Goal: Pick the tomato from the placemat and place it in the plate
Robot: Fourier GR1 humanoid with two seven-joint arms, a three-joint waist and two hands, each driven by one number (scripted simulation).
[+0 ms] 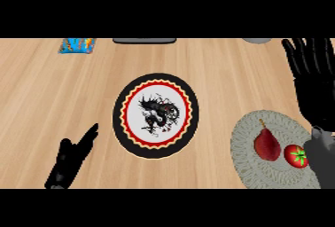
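Wood-grain counter (65,97): right hand (313,62) stood released, fingers straight, beyond the woven round placemat (276,120) and glossy tomato (297,156); left hand (68,162) lay relaxed near the plate (155,78).

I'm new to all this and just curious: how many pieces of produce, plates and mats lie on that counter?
Produce: 2, the tomato and the red pear
Plates: 1, the plate
Mats: 1, the placemat
Total: 4
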